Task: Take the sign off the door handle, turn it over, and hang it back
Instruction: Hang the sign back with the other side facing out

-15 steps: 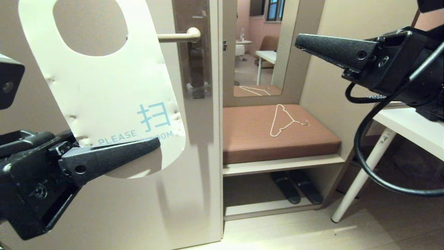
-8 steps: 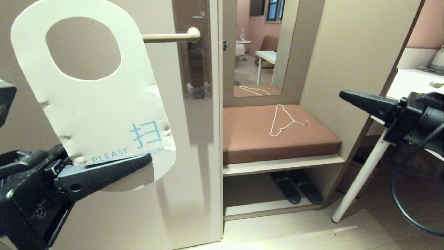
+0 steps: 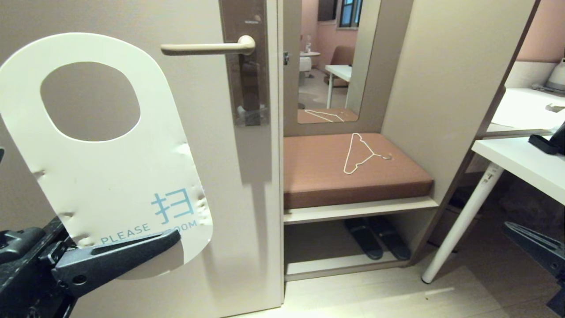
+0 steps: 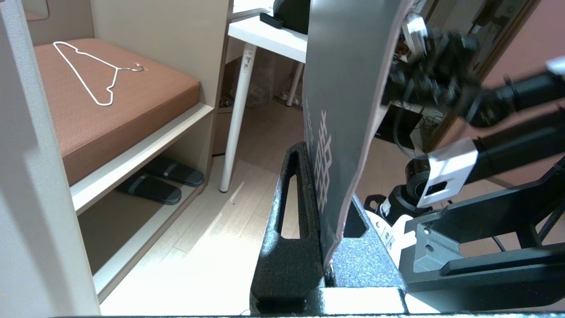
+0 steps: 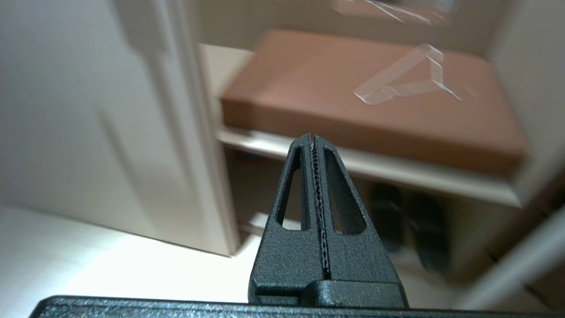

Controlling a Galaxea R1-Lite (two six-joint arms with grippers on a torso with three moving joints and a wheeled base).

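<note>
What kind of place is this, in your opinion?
Probably a hotel room entryway: a "make up room" sign, a door handle on the door, and a wire hanger on a cushioned bench with slippers beneath.

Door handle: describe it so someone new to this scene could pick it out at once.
On the beige door beside the brown cushioned bench, a tall brown-grey plate runs near the door's edge. The slim cream-beige lever door handle juts sideways from its top. Unlike the thin white wire hanger lying on the bench, it is a thick, straight, mounted bar.
</note>
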